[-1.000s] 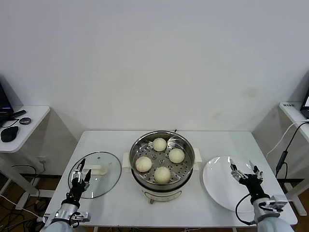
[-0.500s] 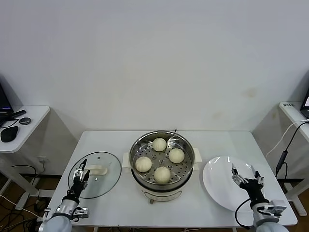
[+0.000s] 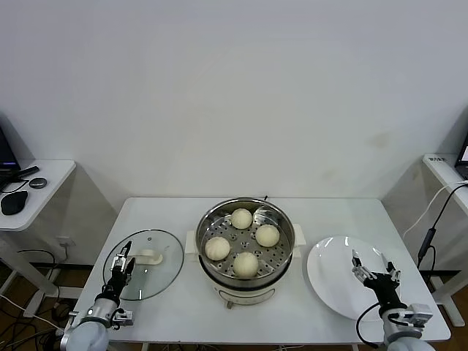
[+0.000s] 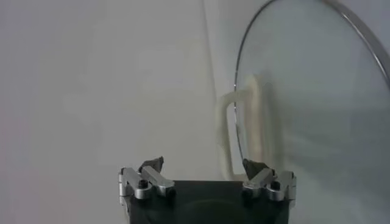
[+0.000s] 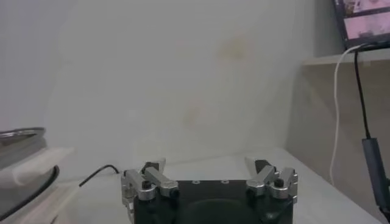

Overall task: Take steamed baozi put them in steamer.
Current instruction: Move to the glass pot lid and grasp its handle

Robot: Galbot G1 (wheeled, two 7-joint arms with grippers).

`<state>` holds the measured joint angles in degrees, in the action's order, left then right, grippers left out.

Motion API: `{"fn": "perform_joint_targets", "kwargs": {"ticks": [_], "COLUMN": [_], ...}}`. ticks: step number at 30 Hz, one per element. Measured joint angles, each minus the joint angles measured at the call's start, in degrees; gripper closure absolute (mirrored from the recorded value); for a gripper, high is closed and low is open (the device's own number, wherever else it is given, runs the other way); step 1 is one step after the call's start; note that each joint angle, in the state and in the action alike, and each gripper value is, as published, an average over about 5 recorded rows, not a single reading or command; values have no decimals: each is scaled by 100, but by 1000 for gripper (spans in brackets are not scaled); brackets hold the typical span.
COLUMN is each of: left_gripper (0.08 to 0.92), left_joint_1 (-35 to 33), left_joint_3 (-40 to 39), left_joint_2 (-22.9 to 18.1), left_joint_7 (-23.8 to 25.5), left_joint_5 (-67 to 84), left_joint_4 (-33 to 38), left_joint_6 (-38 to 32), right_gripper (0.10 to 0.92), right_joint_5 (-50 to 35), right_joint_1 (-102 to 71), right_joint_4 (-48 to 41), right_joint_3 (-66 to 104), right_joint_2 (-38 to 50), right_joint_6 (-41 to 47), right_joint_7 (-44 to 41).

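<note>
Four steamed baozi (image 3: 243,242) sit inside the steamer (image 3: 245,248) at the middle of the table (image 3: 322,212), spread over its perforated tray, none of them touching. Both arms hang low at the table's near edge, well apart from the pot.

Left gripper (image 3: 121,267) hovers over the near rim of the glass lid (image 3: 145,263), fingers spread wide, nothing between them. From its wrist camera the lid's white handle (image 4: 241,131) lies just ahead of the fingertips (image 4: 153,164), not touched. The steamer stands off to this gripper's right, beyond the lid.

Right gripper (image 3: 374,267) hangs above the near part of the white plate (image 3: 333,274), fingers apart as well, holding nothing. The plate under it is bare. The steamer is off to this gripper's left, past the plate's left rim; its wrist camera catches only the pot's edge (image 5: 21,135) at one side and the wall ahead.

Farther out, a side desk (image 3: 36,194) beyond the left gripper carries a mouse (image 3: 13,202)
</note>
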<state>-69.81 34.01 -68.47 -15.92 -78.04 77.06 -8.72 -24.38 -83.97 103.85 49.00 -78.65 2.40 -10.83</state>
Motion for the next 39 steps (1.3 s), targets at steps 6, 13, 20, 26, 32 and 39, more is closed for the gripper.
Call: {"fn": "perform_joint_targets", "kwargs": {"ticks": [6, 13, 20, 26, 32, 39], "left_gripper": [177, 177, 177, 177, 177, 256], "left_joint_1": [144, 291, 436, 561, 672, 713], "left_joint_3": [-39, -96, -143, -126, -163, -195], "left_joint_2": [-42, -74, -132, -205, -258, -288], "left_joint_7": [-4, 71, 170, 226, 214, 177], "left_joint_5": [35, 89, 145, 192, 223, 313], "left_joint_4": [-105, -168, -208, -264, -433, -575], "left_joint_6": [20, 84, 186, 312, 400, 495], "right_gripper": [203, 203, 203, 203, 203, 203], "right_joint_5": [12, 24, 48, 66, 76, 98], "right_joint_1": [22, 70, 125, 172, 170, 184], "right_joint_4": [-64, -149, -247, -341, -395, -447], "right_joint_3": [16, 18, 9, -5, 9, 16], "right_joint_2": [-28, -46, -67, -75, -85, -52], "right_joint_6": [-9, -12, -20, -28, -38, -48], "right_joint_7": [3, 3, -2, -15, -18, -22]}}
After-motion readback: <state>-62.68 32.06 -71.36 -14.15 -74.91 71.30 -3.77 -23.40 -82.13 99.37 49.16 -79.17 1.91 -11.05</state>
